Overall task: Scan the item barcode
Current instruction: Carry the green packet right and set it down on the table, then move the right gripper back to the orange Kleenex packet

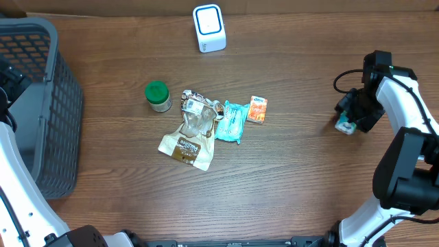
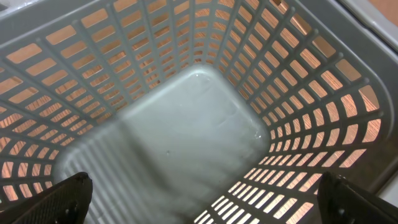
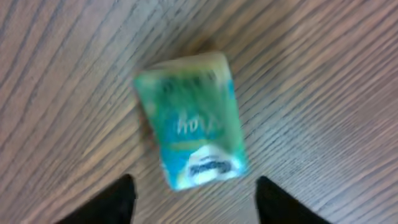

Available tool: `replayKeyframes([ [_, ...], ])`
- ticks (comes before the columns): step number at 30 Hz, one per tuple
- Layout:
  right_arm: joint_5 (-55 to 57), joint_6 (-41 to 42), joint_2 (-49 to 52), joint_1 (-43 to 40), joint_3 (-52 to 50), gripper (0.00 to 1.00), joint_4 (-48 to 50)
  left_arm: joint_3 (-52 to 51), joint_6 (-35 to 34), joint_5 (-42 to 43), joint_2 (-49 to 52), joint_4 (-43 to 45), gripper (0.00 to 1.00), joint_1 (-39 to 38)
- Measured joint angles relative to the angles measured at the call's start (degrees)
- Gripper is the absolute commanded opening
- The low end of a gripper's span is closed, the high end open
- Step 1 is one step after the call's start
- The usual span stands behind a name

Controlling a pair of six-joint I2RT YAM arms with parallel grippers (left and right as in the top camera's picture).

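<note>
Under the right hand [image 3: 194, 190], open and empty, green packet [image 3: 189, 118] lay flat on tabletop [image 3: 329, 68]; looked light, soft, slick, best pinched across long edges.

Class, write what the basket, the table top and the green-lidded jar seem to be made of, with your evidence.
The basket looks like matte grey moulded plastic: a uniform slotted lattice. The table top looks like wood or wood-look laminate: brown grain lines. The jar has a green, probably plastic lid; its clear body could be glass or plastic.
</note>
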Motion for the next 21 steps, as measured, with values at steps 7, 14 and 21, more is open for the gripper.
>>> replayKeyframes([
  [7, -5.4, -3.8, 0.0, 2.3, 3.6, 0.63, -6.1, 0.0, 0.0, 0.0, 0.0, 0.0, 1.00, 0.0],
  [14, -17.9, -8.0, 0.0, 10.1, 4.5, 0.62, 0.3, 0.0, 0.0, 0.0, 0.0, 0.0, 1.00, 0.0],
  [21, -22.5, -4.3, 0.0, 19.4, -4.2, 0.55, 13.7, 0.0, 0.0, 0.0, 0.0, 0.0, 0.99, 0.0],
])
